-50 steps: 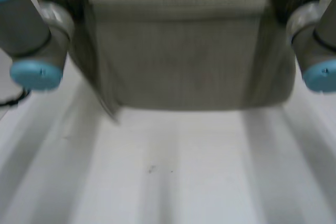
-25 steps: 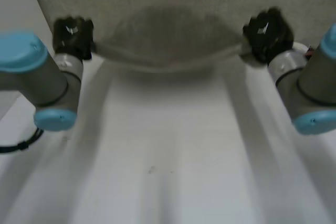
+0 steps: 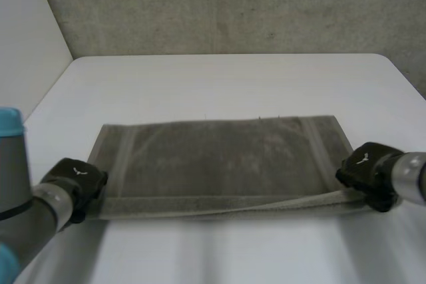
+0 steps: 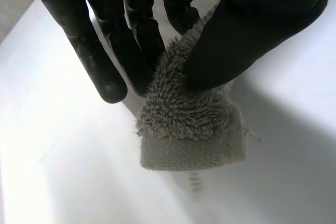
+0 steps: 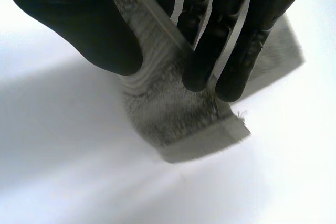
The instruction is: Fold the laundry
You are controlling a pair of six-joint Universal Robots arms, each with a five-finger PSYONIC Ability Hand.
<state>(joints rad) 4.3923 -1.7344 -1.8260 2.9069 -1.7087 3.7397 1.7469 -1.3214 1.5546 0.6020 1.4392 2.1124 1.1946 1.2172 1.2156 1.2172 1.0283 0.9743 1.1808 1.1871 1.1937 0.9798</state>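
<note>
A grey-beige towel (image 3: 223, 164) lies spread flat on the white table (image 3: 226, 84), long side across, its near edge slightly lifted. My left hand (image 3: 74, 181) holds the towel's near left corner. In the left wrist view the thumb and fingers (image 4: 131, 35) pinch that fluffy corner (image 4: 191, 129) just above the table. My right hand (image 3: 367, 172) holds the near right corner. In the right wrist view its thumb and fingers (image 5: 220, 40) pinch the hemmed corner (image 5: 184, 119), which droops to the table.
A grey textured wall (image 3: 226, 4) rises behind the table's far edge. A pale wall (image 3: 26, 44) stands at the left. Bare tabletop lies beyond the towel and in front of it.
The towel hung lifted close to the camera a second ago. Both hands have since carried it back toward me and down, and it now lies spread flat on the table.
</note>
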